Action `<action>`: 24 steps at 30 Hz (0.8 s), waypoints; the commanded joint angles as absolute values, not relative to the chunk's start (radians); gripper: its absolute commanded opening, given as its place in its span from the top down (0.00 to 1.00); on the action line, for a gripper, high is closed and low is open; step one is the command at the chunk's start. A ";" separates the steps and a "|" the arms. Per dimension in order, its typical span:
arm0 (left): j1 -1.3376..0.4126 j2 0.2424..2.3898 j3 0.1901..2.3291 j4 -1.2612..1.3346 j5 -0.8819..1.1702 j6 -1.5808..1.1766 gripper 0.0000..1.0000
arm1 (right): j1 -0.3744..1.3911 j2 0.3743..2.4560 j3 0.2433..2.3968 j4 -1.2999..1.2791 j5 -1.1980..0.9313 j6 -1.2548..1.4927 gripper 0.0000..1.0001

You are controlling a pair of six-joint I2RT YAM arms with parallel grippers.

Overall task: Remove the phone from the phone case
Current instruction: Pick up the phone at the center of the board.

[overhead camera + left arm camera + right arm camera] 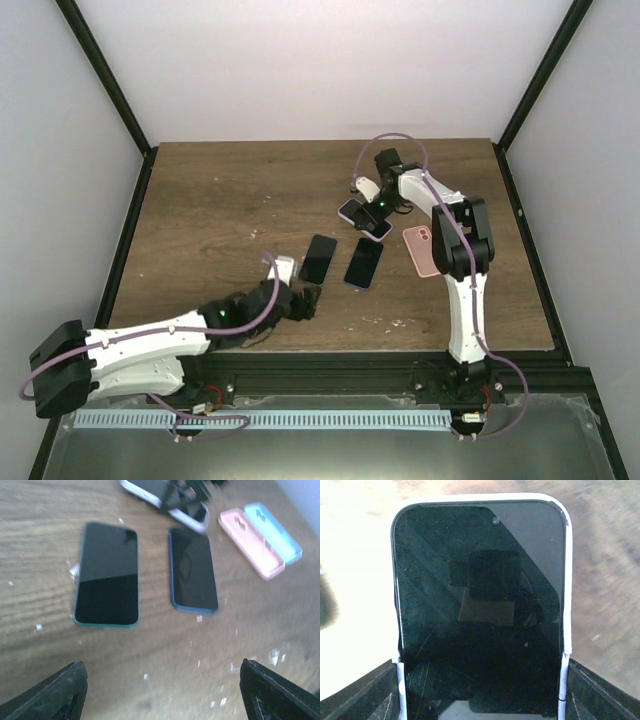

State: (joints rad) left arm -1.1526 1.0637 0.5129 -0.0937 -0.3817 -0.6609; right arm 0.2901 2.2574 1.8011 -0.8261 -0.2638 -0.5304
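Observation:
A black phone in a white case (480,595) fills the right wrist view, screen up. My right gripper (482,700) is shut on the case's long sides near the middle. In the top view this gripper (378,213) holds the cased phone (351,211) at the table's back right, and the phone also shows at the top of the left wrist view (196,516). My left gripper (162,700) is open and empty, raised over bare wood near the front (305,300). I cannot tell whether the cased phone touches the table.
Two bare phones lie screen up mid-table: a teal-edged one (107,575) (318,258) and a blue-edged one (193,570) (364,262). An empty pink case (250,542) (425,250) and a light blue case (274,532) lie to the right. White specks dot the wood.

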 commanded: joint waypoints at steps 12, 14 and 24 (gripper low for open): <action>-0.930 1.303 0.868 0.131 -0.170 -0.709 0.24 | 0.301 1.591 1.122 -0.398 -0.744 -0.198 0.56; -0.930 1.353 0.907 0.141 -0.160 -0.722 0.27 | 0.302 1.544 1.070 -0.349 -0.769 -0.174 0.56; -0.892 1.427 0.943 0.131 -0.217 -0.861 0.37 | 0.301 1.423 0.953 -0.251 -0.814 -0.143 0.57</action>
State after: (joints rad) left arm -0.9119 1.4036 0.9150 0.1043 -0.2161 -0.8082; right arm 0.2924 1.4635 0.9390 -0.3569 -0.7494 -0.1631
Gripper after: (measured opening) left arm 0.639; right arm 0.790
